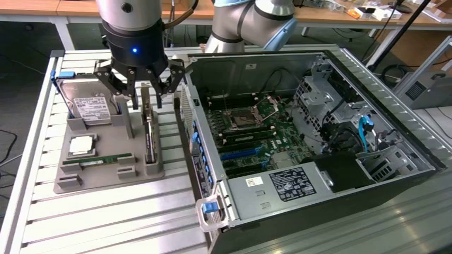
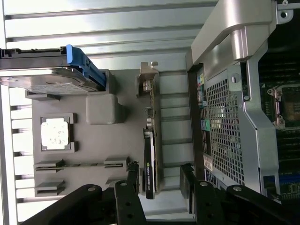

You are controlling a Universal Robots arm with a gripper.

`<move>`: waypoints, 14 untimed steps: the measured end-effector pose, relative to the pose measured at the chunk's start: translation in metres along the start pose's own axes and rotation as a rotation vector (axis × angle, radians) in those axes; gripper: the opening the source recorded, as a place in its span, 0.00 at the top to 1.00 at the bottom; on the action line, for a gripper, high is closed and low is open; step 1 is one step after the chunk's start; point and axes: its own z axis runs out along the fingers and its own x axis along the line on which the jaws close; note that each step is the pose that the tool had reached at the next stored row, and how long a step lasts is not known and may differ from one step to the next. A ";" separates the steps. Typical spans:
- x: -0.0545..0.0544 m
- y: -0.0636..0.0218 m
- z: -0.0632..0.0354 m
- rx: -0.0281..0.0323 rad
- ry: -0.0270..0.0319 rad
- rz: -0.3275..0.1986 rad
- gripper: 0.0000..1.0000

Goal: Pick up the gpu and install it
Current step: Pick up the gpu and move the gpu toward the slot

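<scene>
Exterior view, from its left to its right, across a slatted tabletop: grey fixture tray holding a silver hard drive propped upright, a square processor chip lying flat, and a narrow green RAM stick nearer the camera. Along the tray's right side, the gpu standing on its long edge in a slot. Black jaws spread wide, one on either side of the card, a gap visible on each side. Further right, open computer case with its motherboard exposed.
</scene>
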 end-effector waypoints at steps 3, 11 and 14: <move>0.000 -0.0001 0.0006 -0.0003 0.0001 0.000 0.52; 0.000 -0.0002 0.0020 -0.0003 0.0001 0.000 0.52; 0.000 0.0002 0.0026 -0.0004 -0.0001 0.000 0.52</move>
